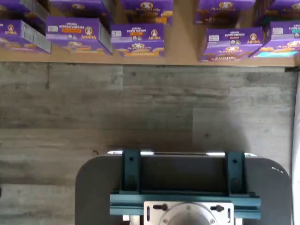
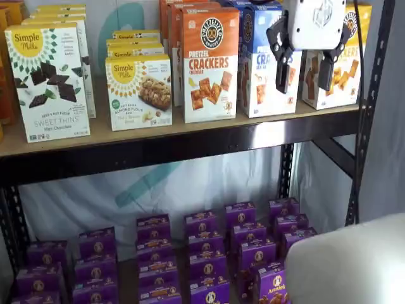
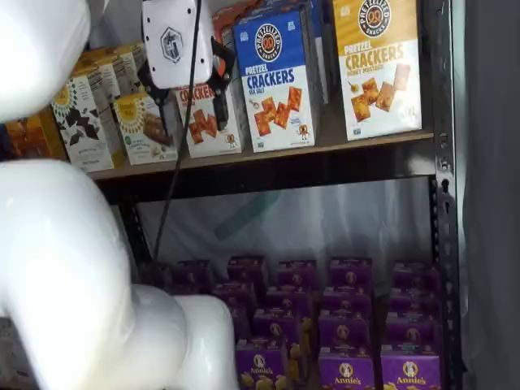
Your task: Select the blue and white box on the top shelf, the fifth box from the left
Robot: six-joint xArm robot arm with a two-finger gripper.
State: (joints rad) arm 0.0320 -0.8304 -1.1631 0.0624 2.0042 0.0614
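Note:
The blue and white box point(image 2: 261, 66) stands on the top shelf point(image 2: 190, 130), between an orange-and-white cheddar box point(image 2: 210, 63) and a yellow-and-white box point(image 2: 342, 69). It shows in both shelf views and is plainer in one of them point(image 3: 276, 77). My gripper point(image 2: 304, 73) hangs at shelf height in front of the boxes, apart from them, with a clear gap between its two black fingers and nothing in them. In a shelf view it point(image 3: 188, 101) overlaps the cheddar box. The wrist view does not show the blue box.
Simple Mills boxes point(image 2: 47, 79) fill the shelf's left part. Small purple boxes point(image 2: 205, 253) stand on the level below and show in the wrist view point(image 1: 138, 40) above a grey wood floor. A black upright point(image 2: 370, 114) stands at the right. My white arm point(image 3: 57, 268) fills the left foreground.

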